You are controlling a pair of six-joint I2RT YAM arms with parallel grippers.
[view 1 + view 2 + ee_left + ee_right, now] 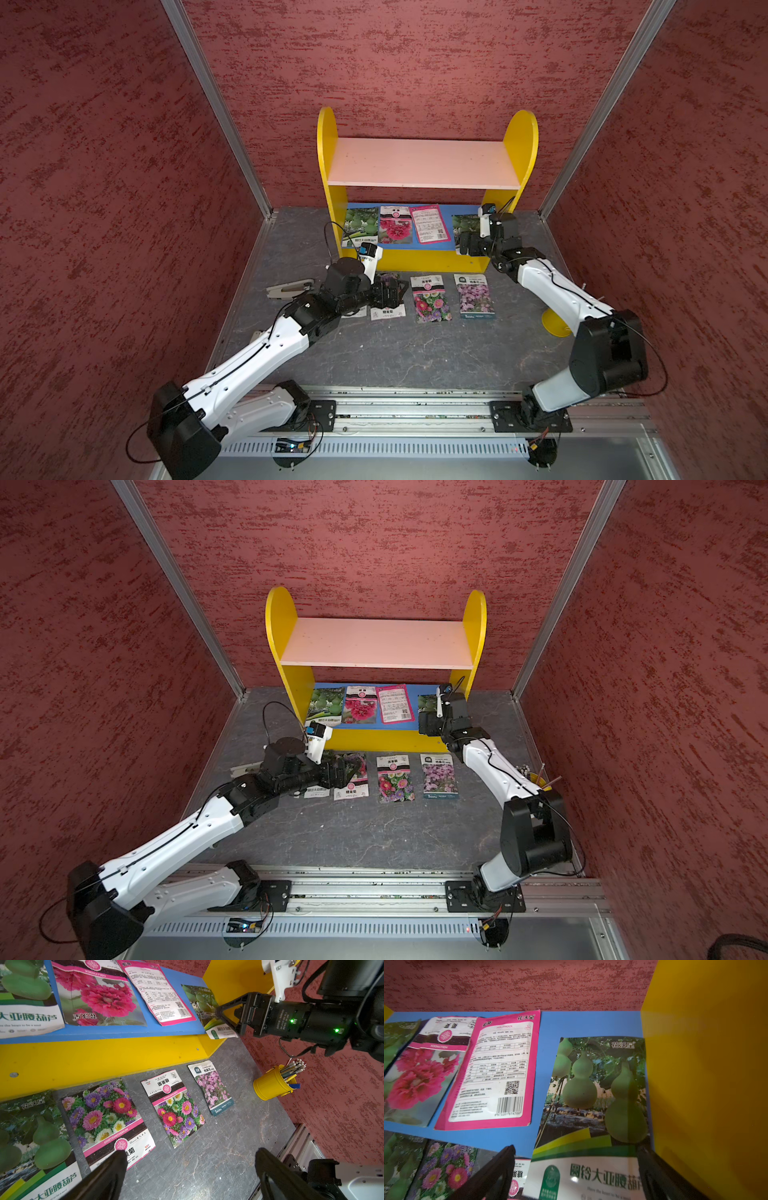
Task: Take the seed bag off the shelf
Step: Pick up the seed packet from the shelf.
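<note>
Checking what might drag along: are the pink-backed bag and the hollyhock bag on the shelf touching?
Touching. In the right wrist view the pink-backed bag overlaps the hollyhock bag along one edge.

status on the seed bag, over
Both open: right gripper at front edge of gourd seed bag, left gripper over table packets. Bag on blue lower board, ungripped. Yellow side panel close alongside.
</note>
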